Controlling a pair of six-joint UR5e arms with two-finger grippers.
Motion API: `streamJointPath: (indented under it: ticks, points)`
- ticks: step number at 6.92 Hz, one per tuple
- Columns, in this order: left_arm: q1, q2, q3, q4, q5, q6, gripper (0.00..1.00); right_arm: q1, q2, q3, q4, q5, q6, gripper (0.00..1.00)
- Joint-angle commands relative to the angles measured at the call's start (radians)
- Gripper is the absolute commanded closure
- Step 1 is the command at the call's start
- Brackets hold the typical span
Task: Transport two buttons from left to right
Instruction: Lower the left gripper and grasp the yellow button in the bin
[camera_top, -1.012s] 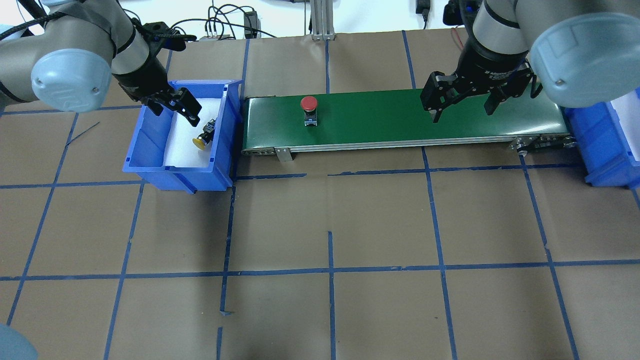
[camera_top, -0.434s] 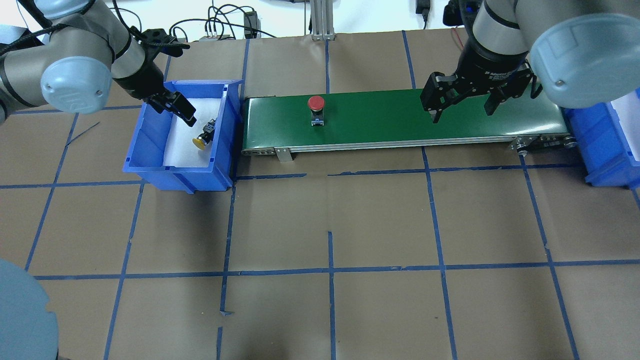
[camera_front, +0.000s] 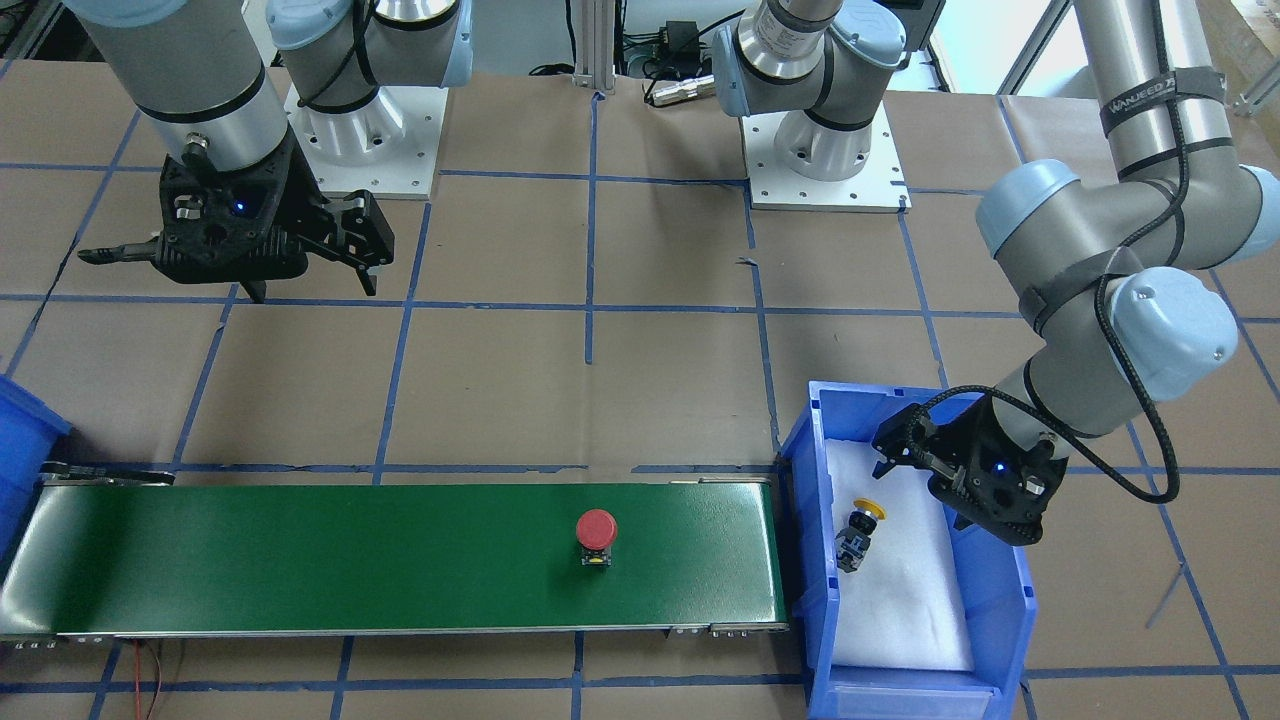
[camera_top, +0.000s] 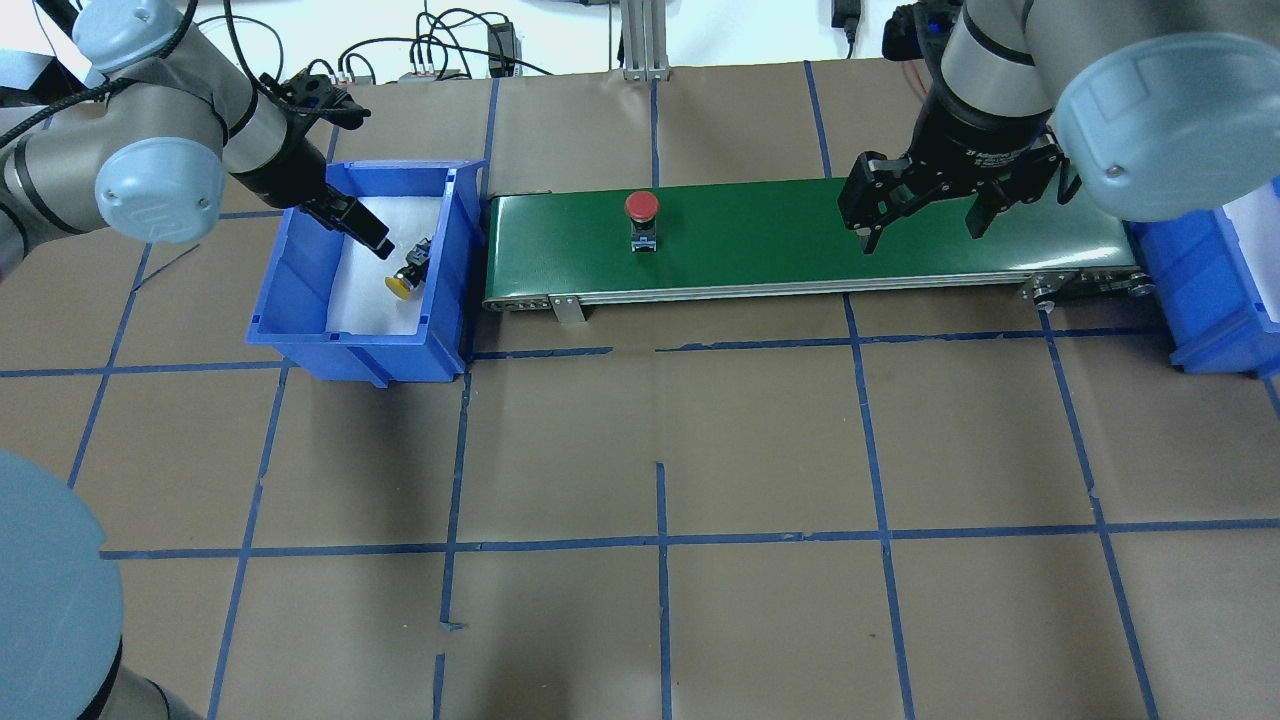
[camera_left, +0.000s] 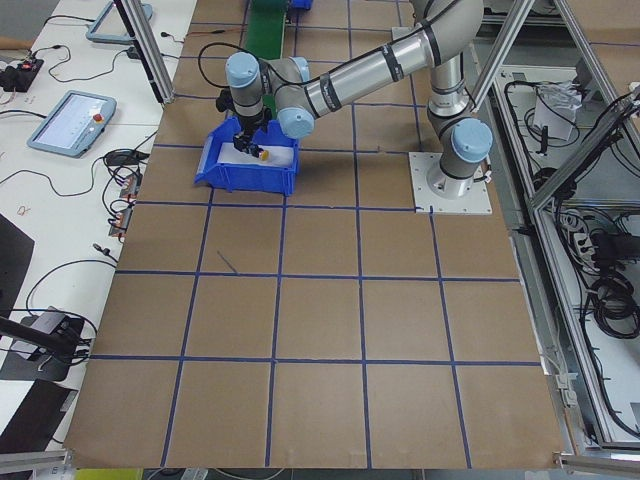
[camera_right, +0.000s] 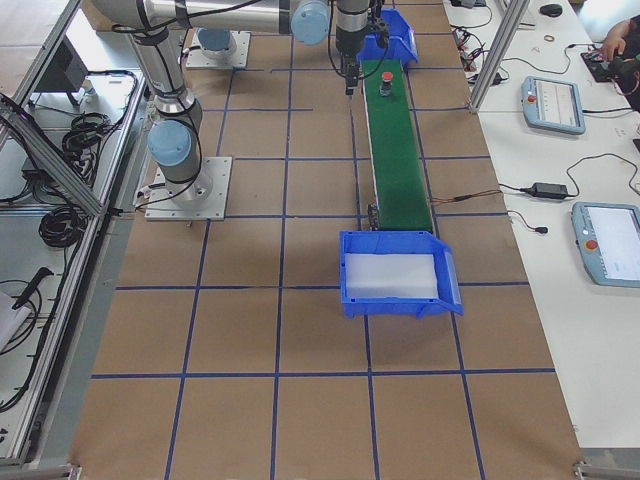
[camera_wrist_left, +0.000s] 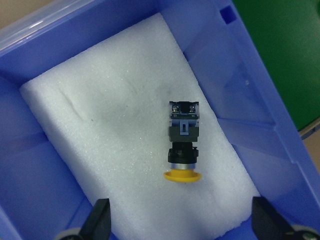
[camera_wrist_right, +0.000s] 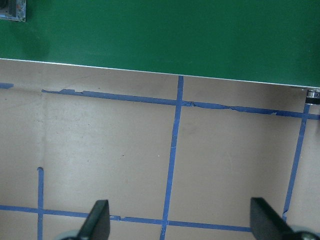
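Note:
The red button (camera_top: 641, 215) stands upright on the green conveyor belt (camera_top: 800, 240), left of its middle; the front-facing view shows this red button (camera_front: 596, 530) too. The yellow button (camera_top: 408, 272) lies on its side on white foam in the left blue bin (camera_top: 350, 345). My left gripper (camera_top: 362, 224) hangs open above that bin, just behind the yellow button (camera_wrist_left: 183, 145), not touching it. My right gripper (camera_top: 922, 215) hovers open over the table in front of the belt, empty. A corner of the red button (camera_wrist_right: 12, 10) shows in the right wrist view.
A second blue bin (camera_top: 1200, 290) with white foam stands at the belt's right end. Brown paper with a blue tape grid covers the table (camera_top: 660, 450). Cables and an aluminium post (camera_top: 645, 40) line the far edge.
The red button has travelled a little to the right along the belt. My left arm has swung and its gripper sits lower above the bin. The right gripper has barely moved.

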Motion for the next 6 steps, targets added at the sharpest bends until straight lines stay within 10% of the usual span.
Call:
streamJointPath:
  ticks: [1, 6]
  points:
    - [0.001, -0.037, -0.050, 0.104, -0.010, 0.017, 0.04, 0.000, 0.000, 0.002, 0.002, 0.000, 0.000, 0.00]
    - [-0.002, -0.051, -0.102, 0.134, -0.026, -0.101, 0.02, -0.002, 0.000, -0.002, 0.002, 0.000, -0.001, 0.00]
